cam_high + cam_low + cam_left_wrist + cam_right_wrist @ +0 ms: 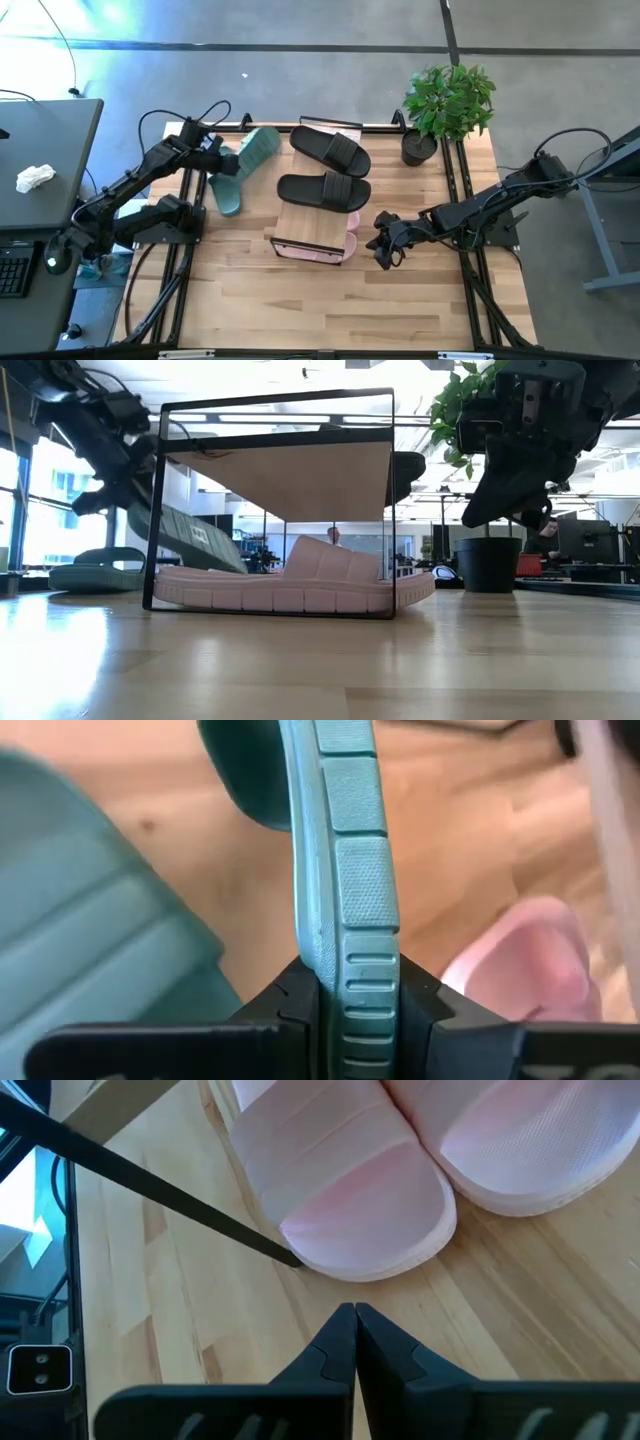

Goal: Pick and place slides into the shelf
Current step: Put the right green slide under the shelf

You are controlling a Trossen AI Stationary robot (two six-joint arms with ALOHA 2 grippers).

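The shelf [312,222] stands mid-table with two black slides [330,150] [323,190] on its plank top. Two pale pink slides [300,585] lie beneath it on the table. One dull green slide [228,192] lies flat on the table, left of the shelf. My left gripper [225,152] is shut on the second green slide [260,148], near the shelf's far left corner. My right gripper [385,242] is shut and empty. It hovers above the table right of the shelf, in front of the pink slides [350,1200]. My left gripper pinches the green slide's sole [345,990] between its two fingers, one pad on each face, with the sole seen edge-on. The fingers reach it from the table's left. The slide is tilted [190,538] beside the shelf; I cannot tell whether its lower end touches the table.
A potted plant [448,105] stands at the table's far right corner, beside the shelf. The shelf's thin black frame leg [150,1190] runs close to the pink slides. Bare wood lies along the table's near side [330,310]. A grey desk [40,160] stands off the left edge.
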